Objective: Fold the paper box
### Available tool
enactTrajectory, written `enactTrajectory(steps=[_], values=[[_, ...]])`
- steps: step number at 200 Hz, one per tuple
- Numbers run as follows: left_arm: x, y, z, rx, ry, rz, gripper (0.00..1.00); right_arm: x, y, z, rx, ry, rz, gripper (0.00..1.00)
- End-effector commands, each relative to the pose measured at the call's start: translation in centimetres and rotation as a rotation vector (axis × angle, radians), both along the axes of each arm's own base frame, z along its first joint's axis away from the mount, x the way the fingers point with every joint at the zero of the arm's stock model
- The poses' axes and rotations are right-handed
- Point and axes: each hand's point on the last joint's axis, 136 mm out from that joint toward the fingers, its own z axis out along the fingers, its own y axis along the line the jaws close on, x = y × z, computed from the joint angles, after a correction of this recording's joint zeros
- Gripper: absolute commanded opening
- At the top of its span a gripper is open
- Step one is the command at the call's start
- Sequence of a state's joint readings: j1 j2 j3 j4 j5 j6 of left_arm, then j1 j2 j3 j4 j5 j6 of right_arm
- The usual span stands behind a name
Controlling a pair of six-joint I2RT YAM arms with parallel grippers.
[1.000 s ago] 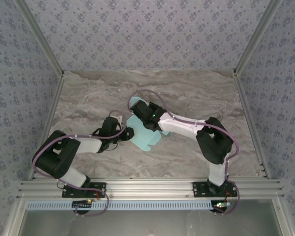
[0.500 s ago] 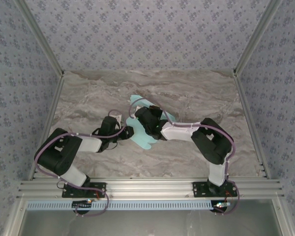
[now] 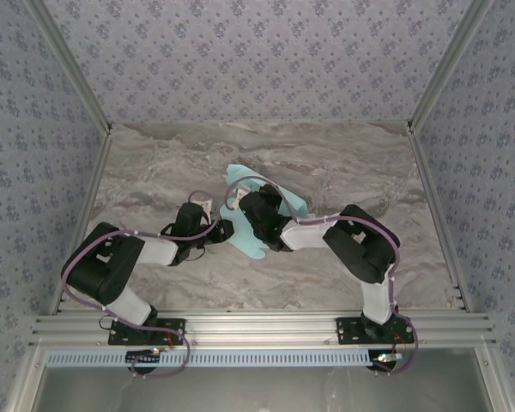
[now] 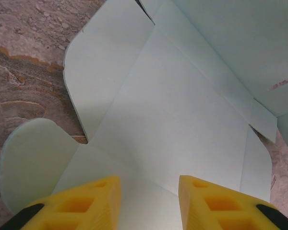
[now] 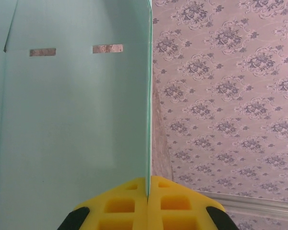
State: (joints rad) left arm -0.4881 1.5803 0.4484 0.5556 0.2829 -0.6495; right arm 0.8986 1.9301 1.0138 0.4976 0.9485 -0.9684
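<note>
Lying near the middle of the marble counter (image 3: 352,163), the paper box (image 3: 251,246) is a pale cyan sheet, partly flat and partly raised. The right pincer (image 5: 148,181) has its yellow fingers together, clamped on the edge of a panel that stands upright. Two short slits (image 5: 107,48) cut that panel near its far end. The left pincer (image 4: 149,184) has its fingers apart, low over a flat panel of the sheet, with a rounded flap (image 4: 31,158) lying to its left.
</note>
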Motion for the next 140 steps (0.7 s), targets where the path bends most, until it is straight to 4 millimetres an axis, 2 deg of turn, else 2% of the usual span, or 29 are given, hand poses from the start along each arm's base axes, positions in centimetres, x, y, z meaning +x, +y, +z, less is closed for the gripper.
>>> enactTrajectory(steps=[1, 18, 47, 86, 100, 106, 140], values=[[-0.7, 1.0, -2.1, 0.031, 0.074, 0.022, 0.37, -1.0, 0.5, -3.6, -0.082, 0.080, 0.067, 0.00], [-0.5, 1.1, -1.5, 0.024, 0.065, 0.027, 0.37, -0.9, 0.5, -3.1, -0.075, 0.078, 0.067, 0.00], [0.4, 1.0, 1.1, 0.028, 0.016, 0.012, 0.41, -1.1, 0.5, -1.2, 0.017, 0.125, 0.069, 0.00], [1.4, 1.6, 7.0, 0.058, -0.114, 0.007, 0.47, -1.8, 0.1, 2.1, 0.224, 0.286, 0.057, 0.00], [1.8, 2.3, 9.1, 0.071, -0.159, 0.024, 0.50, -2.6, -0.2, 2.7, 0.281, 0.362, 0.061, 0.00], [2.0, 2.7, 10.1, 0.068, -0.181, 0.034, 0.52, -2.4, 0.1, 4.2, 0.331, 0.371, 0.067, 0.00], [3.0, 4.8, 15.3, 0.023, -0.275, 0.098, 0.57, -3.9, 0.0, 7.3, 0.513, 0.491, 0.116, 0.00]])
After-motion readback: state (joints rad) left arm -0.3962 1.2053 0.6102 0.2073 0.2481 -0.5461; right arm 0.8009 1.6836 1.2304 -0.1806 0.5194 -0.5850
